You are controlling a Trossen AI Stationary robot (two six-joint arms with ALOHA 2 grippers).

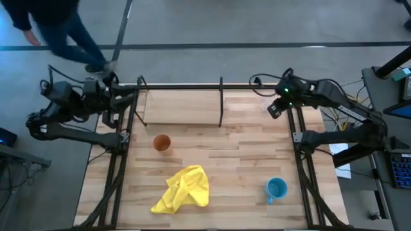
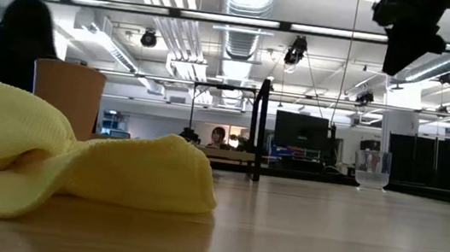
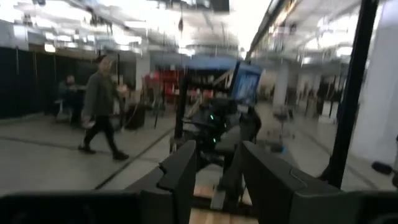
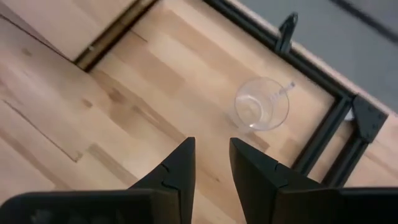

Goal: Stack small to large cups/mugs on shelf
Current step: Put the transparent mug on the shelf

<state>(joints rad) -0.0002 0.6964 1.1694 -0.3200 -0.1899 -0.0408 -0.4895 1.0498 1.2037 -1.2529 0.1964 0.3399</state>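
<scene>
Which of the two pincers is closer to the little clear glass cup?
The right pincer: it hangs just above the clear glass cup near the table's far right corner. The left pincer waits beyond the far left corner.

yellow cloth: crumpled, tabletop near edge | person: walking beyond far side
</scene>
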